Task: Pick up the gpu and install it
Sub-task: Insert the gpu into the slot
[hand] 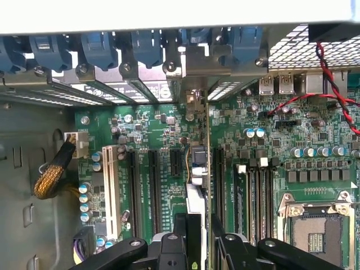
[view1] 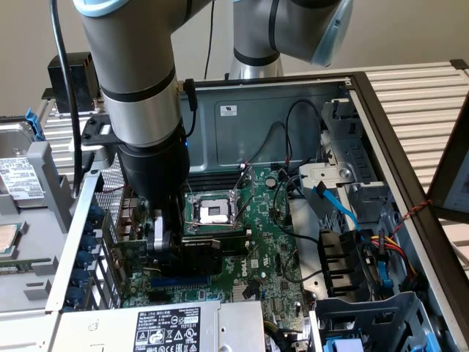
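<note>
The power supply's label (view1: 170,330) and the case wall's white sticker (view1: 229,110) carry print too small to read. The arm (view1: 139,88) reaches straight down into the open computer case (view1: 220,147), hand (view1: 167,246) clenched on the gpu (view1: 212,246), edge-down over the motherboard (view1: 271,249) near the case's bracket edge

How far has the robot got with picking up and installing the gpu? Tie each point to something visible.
Done: the pickup; the gpu is held inside the open case. In hand: the gripper is shut on it, holding it on edge over the motherboard's expansion slots. Left: seating and release; whether its edge has entered a slot cannot be told.
</note>
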`<state>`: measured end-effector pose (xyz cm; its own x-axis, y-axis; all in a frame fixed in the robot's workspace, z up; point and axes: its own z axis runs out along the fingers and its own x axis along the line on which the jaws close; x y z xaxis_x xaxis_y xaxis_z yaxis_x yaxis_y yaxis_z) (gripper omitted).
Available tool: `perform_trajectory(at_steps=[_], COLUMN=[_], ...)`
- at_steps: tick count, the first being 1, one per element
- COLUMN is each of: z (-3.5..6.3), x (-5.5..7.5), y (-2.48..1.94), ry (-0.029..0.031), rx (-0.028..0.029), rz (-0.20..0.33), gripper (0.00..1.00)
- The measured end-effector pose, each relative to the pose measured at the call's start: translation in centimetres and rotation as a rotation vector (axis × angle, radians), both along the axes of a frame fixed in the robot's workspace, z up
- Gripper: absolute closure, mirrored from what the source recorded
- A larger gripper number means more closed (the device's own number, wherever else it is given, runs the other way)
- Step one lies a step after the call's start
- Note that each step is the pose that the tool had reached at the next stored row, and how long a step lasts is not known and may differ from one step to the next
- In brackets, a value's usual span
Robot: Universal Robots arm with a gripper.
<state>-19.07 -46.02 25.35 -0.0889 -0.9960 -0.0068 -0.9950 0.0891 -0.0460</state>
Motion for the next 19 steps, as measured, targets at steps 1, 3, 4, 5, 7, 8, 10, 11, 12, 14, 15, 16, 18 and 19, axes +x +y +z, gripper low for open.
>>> perform_trajectory(at_steps=[1, 3, 4, 5, 7, 8, 10, 11, 12, 14, 15, 16, 18, 19], z=[0.01, 0.02, 0.02, 0.02, 0.03, 0.02, 0.02, 0.02, 0.01, 0.00, 0.00, -0.02, -0.06, -0.07], x=[0.00, 0.00, 0.00, 0.00, 0.00, 0.00, 0.00, 0.00, 0.00, 0.00, 0.00, 0.00, 0.00, 0.00], y=[0.00, 0.00, 0.00, 0.00, 0.01, 0.02, 0.03, 0.03, 0.04, 0.04, 0.04, 0.04, 0.04, 0.04], ry=[0.0001, 0.0002, 0.0002, 0.0002, 0.0003, 0.0003, 0.0003, 0.0002, 0.0002, 0.0003, 0.0004, 0.0003, 0.0002, 0.0003], rx=[-0.0001, -0.0004, -0.0005, -0.0005, -0.0006, -0.0005, -0.0004, -0.0005, -0.0005, -0.0008, -0.0011, -0.0013, -0.0018, -0.0022], rz=[0.000, 0.002, 0.002, 0.003, 0.005, 0.005, 0.006, 0.007, 0.007, 0.008, 0.009, 0.009, 0.009, 0.010], gripper=[0.73, 0.73, 0.73, 0.73, 0.73, 0.73, 0.73, 0.73, 0.73, 0.73, 0.73, 0.73, 0.73, 0.73])
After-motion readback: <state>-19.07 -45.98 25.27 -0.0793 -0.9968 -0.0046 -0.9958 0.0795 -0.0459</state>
